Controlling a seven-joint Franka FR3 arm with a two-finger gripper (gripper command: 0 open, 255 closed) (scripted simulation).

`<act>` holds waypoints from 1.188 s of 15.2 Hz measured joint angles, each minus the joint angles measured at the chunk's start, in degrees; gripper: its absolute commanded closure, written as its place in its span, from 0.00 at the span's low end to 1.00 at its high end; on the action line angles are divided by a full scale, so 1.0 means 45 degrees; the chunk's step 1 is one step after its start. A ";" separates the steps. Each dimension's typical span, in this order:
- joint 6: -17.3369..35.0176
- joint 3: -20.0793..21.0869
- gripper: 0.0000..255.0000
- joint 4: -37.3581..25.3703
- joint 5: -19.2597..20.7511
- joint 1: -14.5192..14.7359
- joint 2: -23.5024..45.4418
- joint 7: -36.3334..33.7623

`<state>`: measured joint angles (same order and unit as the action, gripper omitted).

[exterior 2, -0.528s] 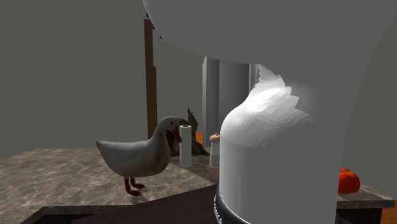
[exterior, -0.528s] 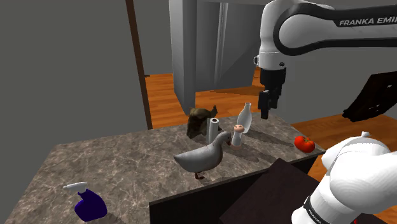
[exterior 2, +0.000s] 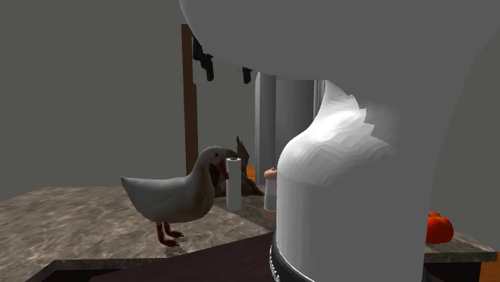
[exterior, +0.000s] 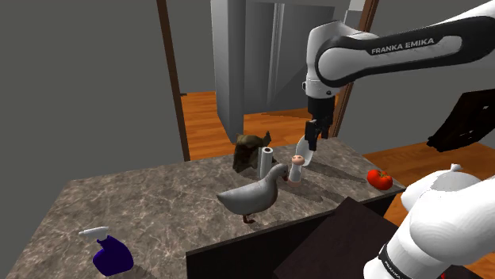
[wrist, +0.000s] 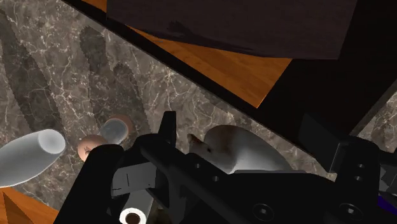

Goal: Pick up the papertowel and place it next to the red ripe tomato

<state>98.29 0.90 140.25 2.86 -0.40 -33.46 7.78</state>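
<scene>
Step now: bringing gripper (exterior: 314,136) over to the papertowel (exterior: 266,162). Holding jaws apart w/ nothing between; gap plain to see at upper left of 2nd ext. view. Find papertowel standing upright on the stone table (exterior: 143,198), mid-frame in shoulder view, just behind the goose (exterior: 254,194) head & just beside a dark brown lump (exterior: 251,145). Find tomato (exterior: 379,179) well apart at right of frame, near table edge.

To do it well: slide more to frame left, then drop straight down w/ jaws kept wide, one on each side of the roll. Grab around the middle & squeeze softly; prob. squishy. Watch out for goose neck & the white bottle (exterior: 304,147), both close by, easy to bump.

Vs 0.5 s ago: swung toward frame left w/ the arm, so gripper closer to the roll & now in front of the bottle top. Left papertowel, goose, tomato in same spots.
</scene>
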 measured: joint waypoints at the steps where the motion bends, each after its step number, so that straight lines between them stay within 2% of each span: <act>1: 0.0443 -0.0034 0.00 -0.0094 0.0038 -0.0034 0.0506 0.0008; 8: 0.3048 -0.0501 0.00 -0.0906 0.0412 -0.0393 0.3687 0.0385; 18: 0.5337 -0.0903 0.00 -0.3566 0.0475 -0.0725 0.8296 0.0787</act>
<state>122.31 -3.17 124.21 5.00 -3.67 3.87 11.32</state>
